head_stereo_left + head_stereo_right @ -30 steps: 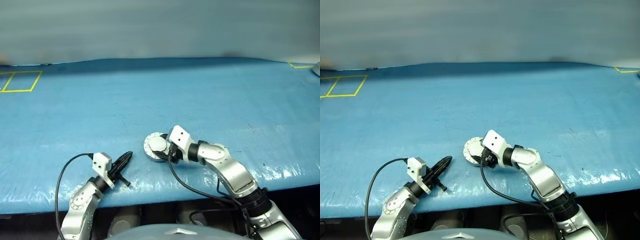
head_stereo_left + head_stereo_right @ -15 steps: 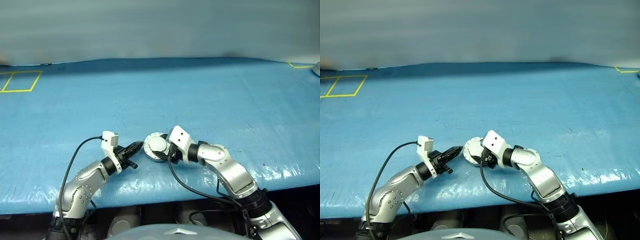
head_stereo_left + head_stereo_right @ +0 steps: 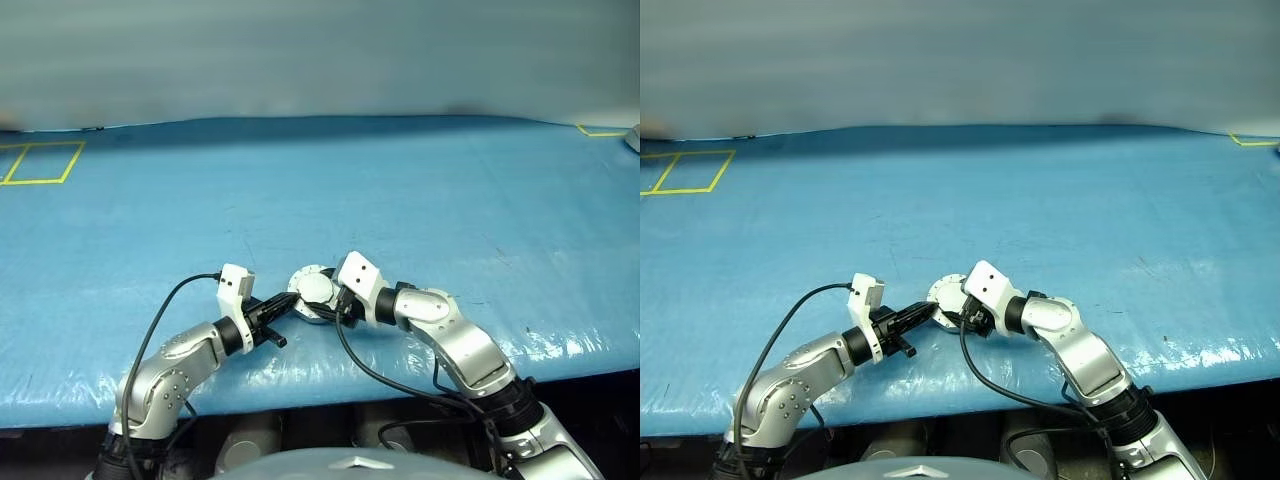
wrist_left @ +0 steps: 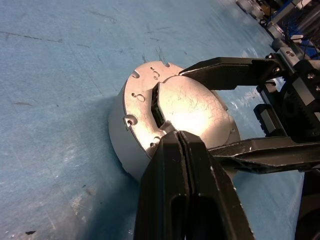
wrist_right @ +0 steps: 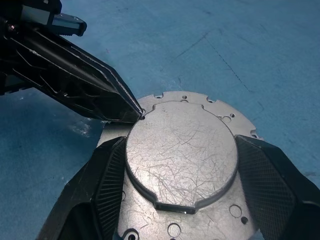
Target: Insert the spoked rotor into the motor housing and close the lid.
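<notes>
The motor housing [image 3: 312, 289] shows as a closed round silver drum on the blue table. Its upper face [image 5: 180, 150] has a holed flange and a raised, scratched grey round plate. I cannot tell which part is the lid. The spoked rotor is hidden. My right gripper [image 3: 326, 299] reaches in from the right, one finger on each side of the raised plate [image 4: 195, 107], gripping it. My left gripper [image 4: 176, 136] is shut, holds nothing, and points at the drum from the left. Its tip [image 5: 135, 116] touches the rim of the raised plate.
The blue table cover [image 3: 420, 190] stretches wide beyond and to both sides of the drum. Yellow tape squares [image 3: 40, 162] mark its far left corner. The table's front edge [image 3: 330, 385] runs just below both arms. Black cables hang from each wrist.
My left arm has swung right and up from near the table's front edge, and its shut fingertips now meet the drum. The right gripper and the drum have not moved.
</notes>
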Action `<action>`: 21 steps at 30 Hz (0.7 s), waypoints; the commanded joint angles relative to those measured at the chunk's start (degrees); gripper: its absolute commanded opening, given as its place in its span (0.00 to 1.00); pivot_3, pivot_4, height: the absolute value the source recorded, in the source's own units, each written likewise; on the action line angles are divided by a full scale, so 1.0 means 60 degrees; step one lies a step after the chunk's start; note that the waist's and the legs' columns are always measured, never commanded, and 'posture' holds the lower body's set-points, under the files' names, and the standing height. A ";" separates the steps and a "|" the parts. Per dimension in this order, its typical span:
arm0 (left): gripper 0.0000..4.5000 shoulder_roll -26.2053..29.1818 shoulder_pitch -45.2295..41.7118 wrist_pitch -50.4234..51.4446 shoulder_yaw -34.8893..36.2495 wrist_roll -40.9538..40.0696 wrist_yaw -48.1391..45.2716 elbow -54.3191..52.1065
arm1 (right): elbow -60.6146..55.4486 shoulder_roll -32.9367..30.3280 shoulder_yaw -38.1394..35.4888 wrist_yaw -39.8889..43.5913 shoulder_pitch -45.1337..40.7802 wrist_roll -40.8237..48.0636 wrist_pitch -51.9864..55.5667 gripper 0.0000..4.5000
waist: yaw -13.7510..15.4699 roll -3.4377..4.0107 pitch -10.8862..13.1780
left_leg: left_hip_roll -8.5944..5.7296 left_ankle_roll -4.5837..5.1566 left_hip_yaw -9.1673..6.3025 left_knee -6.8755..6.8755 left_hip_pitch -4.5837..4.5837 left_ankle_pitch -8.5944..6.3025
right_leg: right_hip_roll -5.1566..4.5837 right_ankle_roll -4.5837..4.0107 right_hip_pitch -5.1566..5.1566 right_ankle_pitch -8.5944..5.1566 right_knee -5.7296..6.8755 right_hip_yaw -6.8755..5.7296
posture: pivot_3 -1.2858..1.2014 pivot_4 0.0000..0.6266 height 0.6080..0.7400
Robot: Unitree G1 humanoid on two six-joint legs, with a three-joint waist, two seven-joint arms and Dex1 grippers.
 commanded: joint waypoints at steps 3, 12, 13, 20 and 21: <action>0.00 -0.0041 0.0091 0.0097 0.0011 0.0184 0.0219 -0.0213 | 0.0408 -0.0089 0.0164 -0.0114 0.0182 -0.0270 0.0381 0.68 | 0.0004 0.0000 -0.0001 | 0.0000 0.0000 -0.0001 0.0000 0.0000 0.0000 | -0.0001 0.0000 -0.0003 0.0000 0.0000 0.0000 | 0.52 0.24 1.00; 0.00 -0.0269 -0.0392 -0.0066 -0.0345 0.0845 0.0248 0.0216 | 0.0097 0.0219 -0.0224 -0.0153 0.0497 0.0217 0.0403 0.68 | 0.0076 -0.0010 -0.0009 | -0.0003 -0.0004 0.0001 0.0003 0.0007 0.0006 | -0.0003 -0.0005 0.0006 -0.0003 0.0000 -0.0001 | 0.52 0.24 1.00; 0.00 -0.0292 -0.0438 -0.0055 -0.0358 0.0880 0.0230 0.0224 | -0.0050 0.0306 -0.0368 -0.0252 0.0635 0.0310 0.0444 0.68 | 0.0090 -0.0011 -0.0010 | -0.0003 -0.0005 0.0000 0.0005 0.0007 0.0007 | -0.0002 -0.0006 0.0007 -0.0003 0.0000 -0.0001 | 0.52 0.24 1.00; 0.00 -0.0257 -0.0513 -0.0008 -0.0395 0.1041 0.0108 0.0149 | -0.1886 0.0591 -0.1450 -0.0998 0.2133 0.0882 0.0498 1.00 | 0.0199 -0.0010 -0.0008 | -0.0013 0.0006 0.0000 -0.0003 -0.0017 -0.0001 | -0.0006 0.0004 -0.0014 0.0002 -0.0009 0.0001 | 0.52 0.24 1.00; 0.00 -0.0239 -0.0514 -0.0019 -0.0402 0.1069 0.0086 0.0152 | -0.2102 0.0594 -0.1596 -0.1088 0.2297 0.0952 0.0536 1.00 | 0.0209 -0.0010 -0.0008 | -0.0014 0.0006 0.0001 -0.0003 -0.0024 -0.0001 | -0.0006 0.0004 -0.0016 0.0002 -0.0010 0.0001 | 0.52 0.24 1.00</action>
